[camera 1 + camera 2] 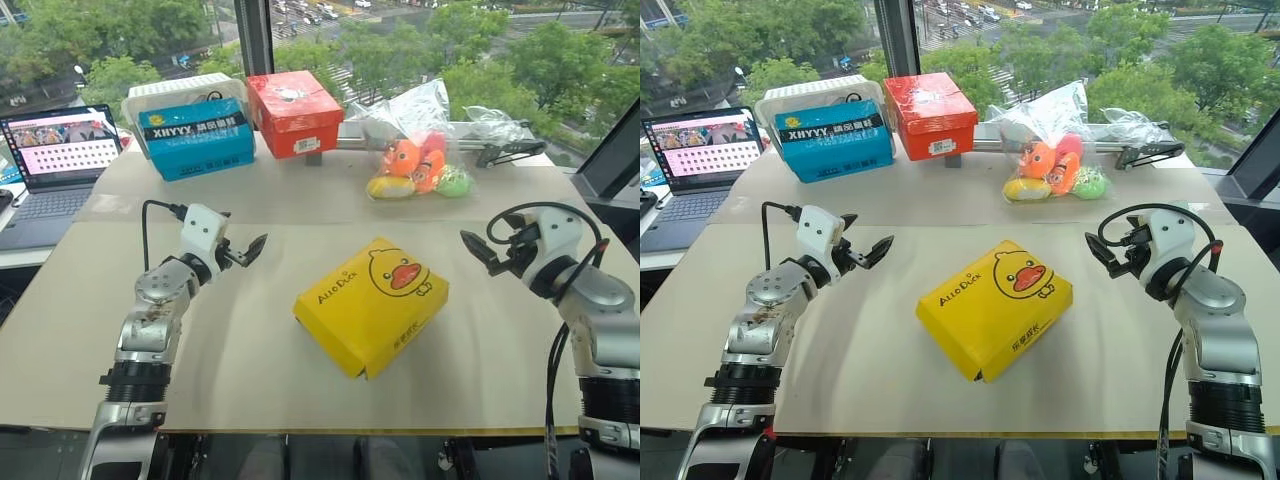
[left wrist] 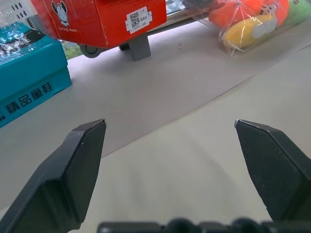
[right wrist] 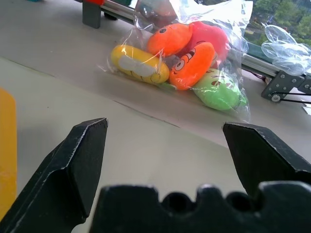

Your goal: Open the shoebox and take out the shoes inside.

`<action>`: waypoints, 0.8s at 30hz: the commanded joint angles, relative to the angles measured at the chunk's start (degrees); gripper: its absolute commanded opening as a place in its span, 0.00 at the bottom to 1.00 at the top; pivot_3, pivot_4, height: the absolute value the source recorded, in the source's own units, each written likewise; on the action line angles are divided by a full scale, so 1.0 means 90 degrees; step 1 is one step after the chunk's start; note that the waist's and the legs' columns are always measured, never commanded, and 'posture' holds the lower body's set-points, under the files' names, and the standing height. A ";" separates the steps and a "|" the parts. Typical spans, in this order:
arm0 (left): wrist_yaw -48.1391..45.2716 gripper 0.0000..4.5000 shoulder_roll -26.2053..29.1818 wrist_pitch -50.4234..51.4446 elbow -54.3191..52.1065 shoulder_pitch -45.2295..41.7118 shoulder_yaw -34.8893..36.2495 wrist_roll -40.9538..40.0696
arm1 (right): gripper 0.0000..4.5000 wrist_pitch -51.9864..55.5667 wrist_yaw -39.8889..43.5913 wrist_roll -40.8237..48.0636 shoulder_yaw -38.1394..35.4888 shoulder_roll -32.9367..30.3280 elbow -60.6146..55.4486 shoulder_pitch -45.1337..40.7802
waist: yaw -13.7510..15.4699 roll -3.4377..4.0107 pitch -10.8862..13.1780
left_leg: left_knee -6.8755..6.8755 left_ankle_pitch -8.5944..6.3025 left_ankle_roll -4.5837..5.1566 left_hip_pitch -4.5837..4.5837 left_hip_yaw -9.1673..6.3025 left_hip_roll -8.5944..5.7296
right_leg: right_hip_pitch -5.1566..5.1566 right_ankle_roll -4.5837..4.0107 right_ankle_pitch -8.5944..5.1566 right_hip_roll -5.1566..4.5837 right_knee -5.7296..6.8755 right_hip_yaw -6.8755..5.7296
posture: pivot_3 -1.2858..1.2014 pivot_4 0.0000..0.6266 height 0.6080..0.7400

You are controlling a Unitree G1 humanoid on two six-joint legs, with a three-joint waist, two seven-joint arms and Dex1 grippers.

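The shoebox (image 1: 371, 304) is lying closed on the bench (image 1: 250, 370), lid up, turned at an angle to the near edge. The left pincer (image 1: 258, 246) is hovering to the left of the shoebox, its fingers standing apart and gripping nothing. The right pincer (image 1: 470, 246) is hovering to the right of the shoebox, its fingers likewise spread wide and empty. Beyond the shoebox, a clear bag of toys (image 1: 418, 160), a red box (image 1: 295, 112) and a blue box (image 1: 196, 138) are sitting along the far side.
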 commanded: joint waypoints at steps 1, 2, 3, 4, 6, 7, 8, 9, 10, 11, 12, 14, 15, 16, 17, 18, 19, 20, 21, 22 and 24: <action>-0.0070 1.00 0.0128 -0.0074 0.0039 -0.0289 0.0114 -0.0097 | 0.99 0.0130 0.0064 0.0184 -0.0081 -0.0101 -0.0309 -0.0194 | 0.0000 0.0000 0.0000 | 0.0000 0.0000 0.0000 0.0000 0.0000 0.0000 | 0.0000 0.0000 0.0000 0.0000 0.0000 0.0000 | 0.52 0.24 1.00; -0.0154 1.00 0.0180 -0.0141 0.0134 -0.0399 0.0149 -0.0132 | 0.99 0.0222 0.0091 0.0211 -0.0046 -0.0104 -0.0354 -0.0255 | -0.0003 0.0000 0.0000 | 0.0000 0.0000 0.0000 0.0000 0.0000 0.0000 | 0.0000 0.0000 0.0000 0.0000 0.0000 0.0000 | 0.52 0.24 1.00; -0.0257 1.00 0.0249 -0.0210 0.0221 -0.0499 0.0152 -0.0138 | 0.99 0.0310 0.0142 0.0223 -0.0042 -0.0154 -0.0382 -0.0281 | -0.0006 0.0000 0.0000 | 0.0001 0.0000 0.0000 0.0001 0.0001 0.0000 | 0.0000 0.0000 0.0000 0.0001 0.0003 0.0001 | 0.52 0.24 1.00; -0.0388 1.00 0.0316 -0.0321 0.0299 -0.0581 0.0139 -0.0143 | 0.99 0.0381 0.0201 0.0221 -0.0055 -0.0231 -0.0393 -0.0285 | -0.0006 0.0000 0.0000 | 0.0001 0.0001 0.0001 0.0001 0.0001 0.0000 | -0.0001 0.0000 0.0000 0.0002 0.0004 0.0001 | 0.52 0.24 1.00; -0.0683 1.00 0.0449 -0.0544 0.0463 -0.0736 0.0029 -0.0091 | 0.99 0.0533 0.0359 0.0289 -0.0171 -0.0421 -0.0418 -0.0260 | -0.0001 0.0000 0.0000 | 0.0001 0.0001 0.0001 0.0000 0.0002 0.0001 | -0.0001 0.0000 0.0000 0.0003 0.0003 0.0000 | 0.52 0.24 1.00; -0.0882 1.00 0.0514 -0.0659 0.0559 -0.0829 -0.0056 -0.0073 | 0.99 0.0710 0.0460 0.0487 -0.0296 -0.0481 -0.0497 -0.0255 | 0.0000 0.0000 0.0000 | 0.0001 0.0001 0.0001 -0.0001 0.0002 0.0000 | -0.0001 0.0000 0.0000 0.0002 -0.0001 0.0000 | 0.52 0.24 1.00; -0.1098 1.00 0.0550 -0.0701 0.0638 -0.0932 -0.0118 -0.0116 | 0.99 0.0889 0.0567 0.0684 -0.0403 -0.0562 -0.0593 -0.0237 | 0.0001 0.0000 0.0000 | 0.0000 0.0001 0.0001 -0.0003 0.0004 -0.0001 | -0.0001 0.0001 0.0000 0.0000 -0.0005 0.0000 | 0.52 0.24 1.00; -0.1346 1.00 0.0589 -0.0708 0.0691 -0.1024 -0.0185 -0.0184 | 0.99 0.1048 0.0691 0.0823 -0.0468 -0.0684 -0.0722 -0.0177 | 0.0003 0.0000 0.0000 | 0.0000 0.0001 0.0001 -0.0004 0.0006 -0.0002 | -0.0001 0.0001 0.0000 -0.0002 -0.0006 0.0000 | 0.52 0.24 1.00; -0.1719 1.00 0.0679 -0.0778 0.0720 -0.1126 -0.0331 -0.0201 | 0.99 0.1265 0.0860 0.0972 -0.0558 -0.0867 -0.0910 -0.0063 | 0.0012 0.0000 0.0000 | 0.0000 0.0001 0.0001 -0.0005 0.0007 -0.0002 | -0.0001 0.0002 0.0001 -0.0003 -0.0008 0.0000 | 0.52 0.24 1.00; -0.2009 1.00 0.0747 -0.0804 0.0738 -0.1207 -0.0435 -0.0219 | 0.99 0.1439 0.0978 0.1086 -0.0641 -0.1011 -0.1061 0.0026 | 0.0027 -0.0001 0.0001 | 0.0000 0.0000 0.0001 -0.0006 0.0006 -0.0004 | -0.0001 0.0003 0.0000 -0.0005 -0.0008 0.0000 | 0.52 0.24 1.00; -0.2355 1.00 0.0840 -0.0765 0.0745 -0.1315 -0.0538 -0.0267 | 0.99 0.1686 0.1094 0.1258 -0.0781 -0.1188 -0.1251 0.0140 | 0.0034 -0.0001 0.0001 | 0.0000 0.0000 0.0001 -0.0010 0.0006 -0.0004 | -0.0002 0.0004 0.0000 -0.0005 -0.0008 -0.0002 | 0.52 0.24 1.00; -0.2837 1.00 0.0988 -0.0671 0.0798 -0.1516 -0.0637 -0.0374 | 0.99 0.2054 0.1265 0.1497 -0.1013 -0.1490 -0.1559 0.0375 | 0.0040 -0.0001 0.0001 | 0.0000 0.0000 0.0001 -0.0012 0.0006 -0.0005 | -0.0002 0.0006 0.0000 -0.0006 -0.0010 -0.0004 | 0.52 0.24 1.00; -0.3018 1.00 0.1052 -0.0638 0.0831 -0.1600 -0.0657 -0.0421 | 0.99 0.2195 0.1330 0.1579 -0.1103 -0.1623 -0.1700 0.0498 | 0.0039 -0.0002 0.0002 | 0.0001 0.0000 0.0001 -0.0011 0.0006 -0.0004 | -0.0001 0.0006 0.0000 -0.0005 -0.0011 -0.0003 | 0.52 0.24 1.00; -0.3306 1.00 0.1157 -0.0634 0.0883 -0.1722 -0.0728 -0.0440 | 0.99 0.2366 0.1454 0.1651 -0.1244 -0.1806 -0.1871 0.0690 | 0.0033 -0.0003 0.0002 | 0.0002 0.0001 0.0002 -0.0013 0.0006 -0.0004 | -0.0001 0.0006 0.0000 -0.0005 -0.0010 -0.0003 | 0.52 0.24 1.00; -0.3644 1.00 0.1268 -0.0674 0.0904 -0.1803 -0.0819 -0.0464 | 0.94 0.2556 0.1553 0.1764 -0.1393 -0.1954 -0.2023 0.0855 | 0.0027 -0.0003 0.0003 | 0.0002 0.0001 0.0002 -0.0010 0.0006 -0.0002 | 0.0001 0.0006 0.0000 -0.0003 -0.0008 -0.0004 | 0.52 0.24 1.00; -0.4030 1.00 0.1383 -0.0697 0.0870 -0.1830 -0.0911 -0.0519 | 0.87 0.2742 0.1609 0.1881 -0.1540 -0.2063 -0.2176 0.1005 | 0.0019 -0.0003 0.0003 | 0.0002 0.0001 0.0002 -0.0010 0.0007 -0.0002 | 0.0000 0.0006 0.0000 -0.0003 -0.0007 -0.0003 | 0.52 0.24 1.00; -0.4325 1.00 0.1469 -0.0669 0.0832 -0.1844 -0.0976 -0.0571 | 0.83 0.2958 0.1651 0.2047 -0.1679 -0.2120 -0.2331 0.1133 | -0.0006 -0.0003 0.0002 | 0.0002 0.0001 0.0002 -0.0008 0.0007 0.0000 | 0.0000 0.0006 0.0000 0.0000 -0.0005 -0.0003 | 0.52 0.24 1.00; -0.4565 1.00 0.1543 -0.0619 0.0801 -0.1859 -0.1037 -0.0613 | 0.75 0.3153 0.1703 0.2205 -0.1803 -0.2165 -0.2514 0.1293 | -0.0022 -0.0003 0.0002 | 0.0001 0.0001 0.0002 -0.0005 0.0009 0.0003 | 0.0001 0.0006 0.0000 0.0001 -0.0005 -0.0002 | 0.52 0.24 1.00; -0.4775 1.00 0.1603 -0.0505 0.0792 -0.1925 -0.1109 -0.0645 | 0.66 0.3372 0.1772 0.2341 -0.1912 -0.2211 -0.2761 0.1535 | -0.0033 -0.0002 0.0002 | 0.0001 0.0001 0.0002 -0.0004 0.0015 0.0005 | 0.0001 0.0006 0.0000 0.0001 -0.0002 0.0003 | 0.52 0.24 1.00; -0.4960 1.00 0.1648 -0.0203 0.0750 -0.2049 -0.1181 -0.0741 | 0.61 0.3646 0.1839 0.2562 -0.2024 -0.2225 -0.3043 0.1785 | -0.0032 -0.0003 0.0002 | 0.0001 0.0001 0.0002 -0.0002 0.0017 0.0006 | 0.0002 0.0006 0.0000 0.0002 -0.0002 0.0005 | 0.52 0.24 1.00; -0.5174 1.00 0.1679 0.0188 0.0680 -0.2253 -0.1250 -0.0854 | 0.45 0.4099 0.1823 0.2957 -0.2170 -0.2187 -0.3455 0.2077 | -0.0012 -0.0005 0.0004 | 0.0002 0.0001 0.0003 -0.0002 0.0015 0.0009 | 0.0006 0.0007 -0.0001 0.0006 -0.0002 0.0004 | 0.52 0.24 1.00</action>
